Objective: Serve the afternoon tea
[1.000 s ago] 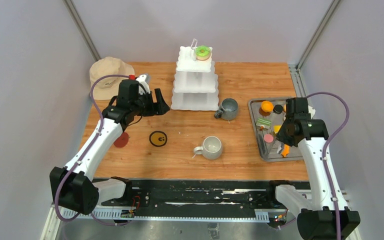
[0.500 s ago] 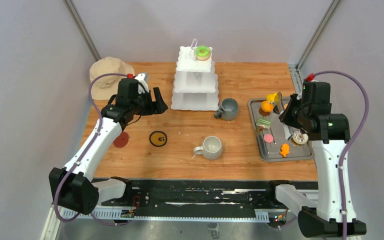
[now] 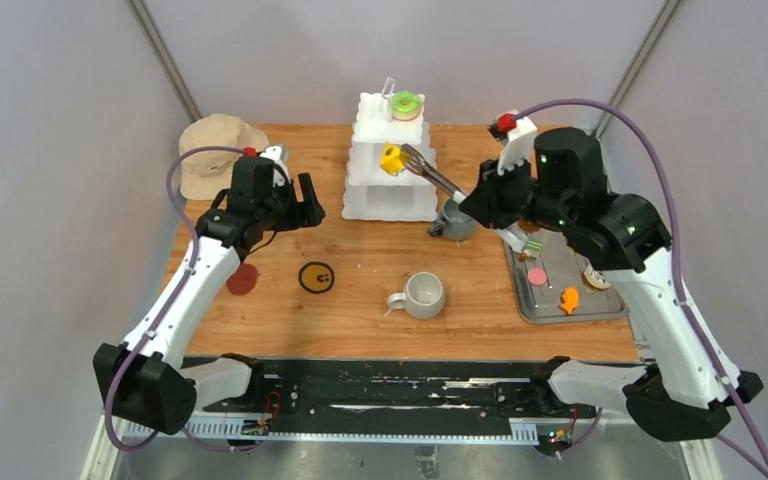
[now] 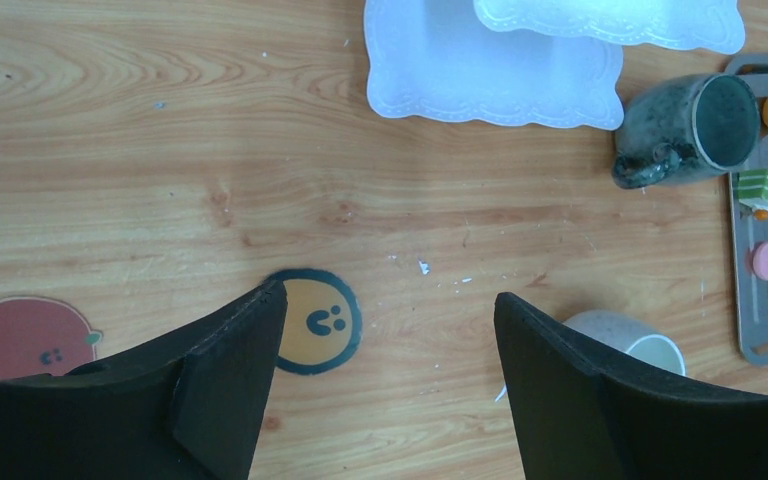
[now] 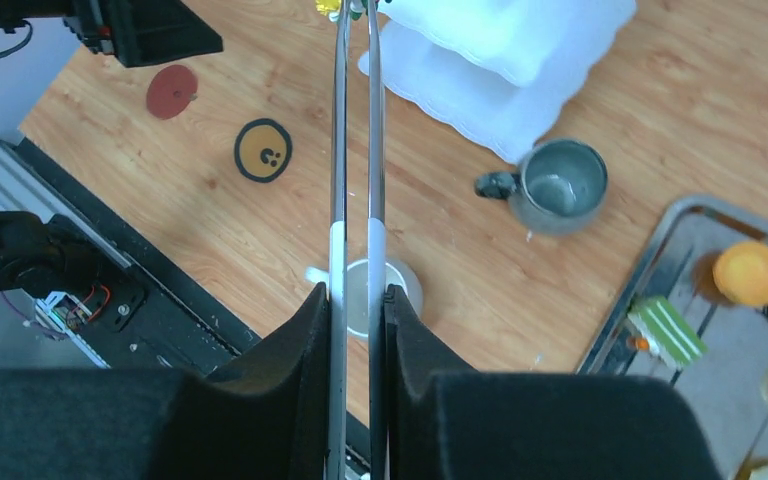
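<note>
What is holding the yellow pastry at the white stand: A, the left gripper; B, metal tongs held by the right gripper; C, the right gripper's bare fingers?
B: the right gripper is shut on metal tongs, whose tips pinch the yellow pastry by the stand.

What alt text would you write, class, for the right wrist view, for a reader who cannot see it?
The right gripper, shut on metal tongs, holds a yellow toy pastry at the white tiered stand. A grey mug and a steel tray lie nearby.
</note>
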Controlling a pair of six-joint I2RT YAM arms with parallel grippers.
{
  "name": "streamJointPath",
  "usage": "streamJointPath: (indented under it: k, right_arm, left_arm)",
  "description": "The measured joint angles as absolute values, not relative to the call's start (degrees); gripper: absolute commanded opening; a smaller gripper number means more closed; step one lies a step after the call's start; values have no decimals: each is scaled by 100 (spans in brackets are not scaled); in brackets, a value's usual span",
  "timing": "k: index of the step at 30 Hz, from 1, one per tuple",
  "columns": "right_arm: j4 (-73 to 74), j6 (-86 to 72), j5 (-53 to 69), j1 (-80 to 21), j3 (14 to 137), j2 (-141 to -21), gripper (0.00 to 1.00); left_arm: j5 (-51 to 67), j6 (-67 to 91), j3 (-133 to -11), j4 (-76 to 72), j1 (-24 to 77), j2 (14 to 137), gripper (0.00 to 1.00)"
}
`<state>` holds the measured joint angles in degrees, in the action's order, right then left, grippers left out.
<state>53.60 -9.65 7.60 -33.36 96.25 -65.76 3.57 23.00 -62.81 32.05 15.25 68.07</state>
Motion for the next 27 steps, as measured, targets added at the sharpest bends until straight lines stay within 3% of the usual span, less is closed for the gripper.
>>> streamJointPath:
  k: [7,27]
  right_arm:
    - [4969,-609,735,-3942,9918,-7266,1]
    - [3929,-351,-148,-3979,10947,-9011,1]
  left_arm:
    - [222,2314,-6281,3312,1525,6580,81]
    - [78,2314,-6278,3402,1527,6510,80]
